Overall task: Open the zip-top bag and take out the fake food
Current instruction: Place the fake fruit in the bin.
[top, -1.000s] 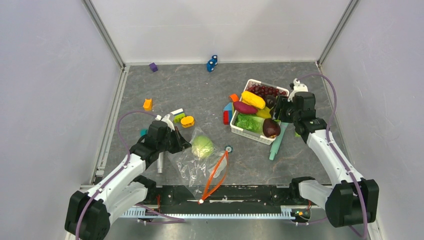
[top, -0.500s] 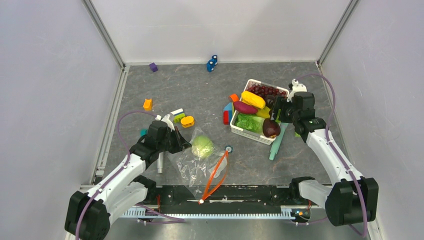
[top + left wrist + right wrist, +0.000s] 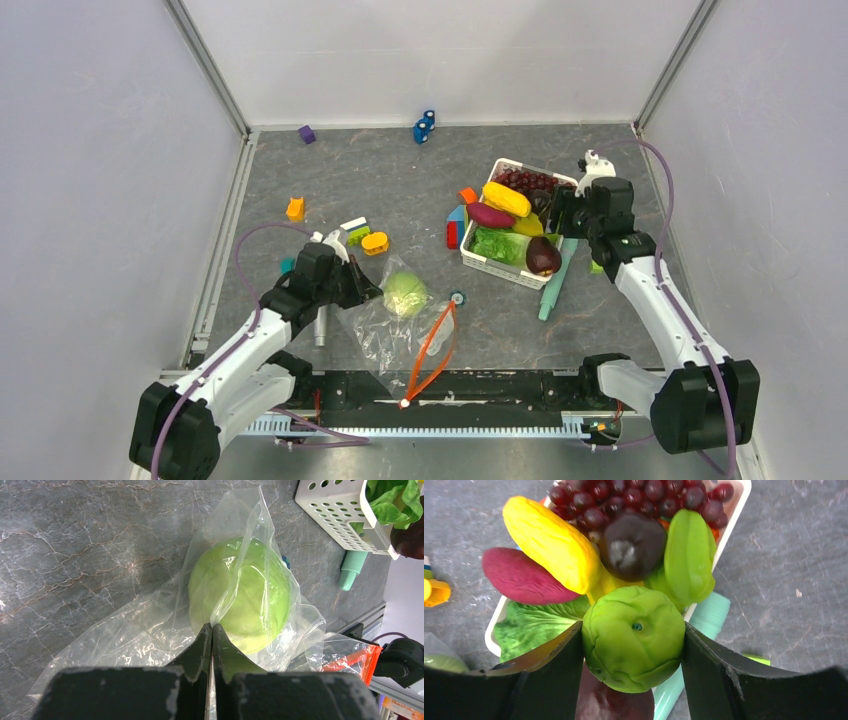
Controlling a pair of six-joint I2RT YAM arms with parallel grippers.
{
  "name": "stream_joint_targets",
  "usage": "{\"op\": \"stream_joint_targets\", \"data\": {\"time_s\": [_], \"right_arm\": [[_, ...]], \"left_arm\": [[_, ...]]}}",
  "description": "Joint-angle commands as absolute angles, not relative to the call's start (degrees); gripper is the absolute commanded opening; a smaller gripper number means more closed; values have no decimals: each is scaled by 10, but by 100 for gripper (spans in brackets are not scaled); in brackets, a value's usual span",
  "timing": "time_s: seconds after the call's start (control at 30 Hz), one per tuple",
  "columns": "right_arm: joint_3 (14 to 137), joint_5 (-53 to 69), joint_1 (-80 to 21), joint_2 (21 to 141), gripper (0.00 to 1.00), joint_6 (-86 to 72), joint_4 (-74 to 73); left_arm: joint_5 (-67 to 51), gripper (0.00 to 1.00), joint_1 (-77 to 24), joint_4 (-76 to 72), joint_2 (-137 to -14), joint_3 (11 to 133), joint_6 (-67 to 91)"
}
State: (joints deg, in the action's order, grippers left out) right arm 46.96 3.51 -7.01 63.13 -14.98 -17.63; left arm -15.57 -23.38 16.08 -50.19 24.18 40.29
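Note:
The zip-top bag (image 3: 392, 330) lies crumpled near the front edge, its red-orange zipper strip (image 3: 432, 350) hanging open toward me. A pale green cabbage (image 3: 405, 293) (image 3: 250, 590) still sits inside the clear film. My left gripper (image 3: 370, 289) (image 3: 212, 628) is shut, pinching a fold of the bag (image 3: 125, 640) right beside the cabbage. Over the white basket's (image 3: 478, 262) right side, my right gripper (image 3: 557, 220) (image 3: 633, 645) is shut on a round green fruit (image 3: 634, 637), one finger on each side. Below it lie the corn (image 3: 551, 542), sweet potato (image 3: 519, 577) and eggplant (image 3: 633, 545).
The basket (image 3: 744, 495) also holds grapes (image 3: 624, 497), lettuce (image 3: 534, 625), a green star-shaped fruit (image 3: 689, 555) and a dark red piece (image 3: 614, 702). A teal tool (image 3: 553, 285) lies against its right side. Coloured blocks (image 3: 365, 238) are scattered left and at the back (image 3: 424, 126).
My right gripper has shifted slightly toward the far side over the basket's right edge, still with the green fruit. The left gripper and the bag have not moved.

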Motion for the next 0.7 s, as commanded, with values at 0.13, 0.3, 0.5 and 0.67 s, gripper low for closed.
{"op": "stream_joint_targets", "data": {"time_s": [0.13, 0.3, 0.5, 0.67], "right_arm": [[526, 152, -71, 644, 54, -103, -119], [521, 234, -115, 653, 54, -73, -99], [504, 189, -171, 663, 54, -51, -104], [508, 158, -184, 667, 55, -43, -105]], "left_arm": [[-166, 7, -235, 148, -497, 237, 416], [-165, 7, -235, 144, -499, 234, 417], [-168, 7, -236, 143, -501, 234, 418], [-166, 7, -236, 144, -497, 232, 418]]}}
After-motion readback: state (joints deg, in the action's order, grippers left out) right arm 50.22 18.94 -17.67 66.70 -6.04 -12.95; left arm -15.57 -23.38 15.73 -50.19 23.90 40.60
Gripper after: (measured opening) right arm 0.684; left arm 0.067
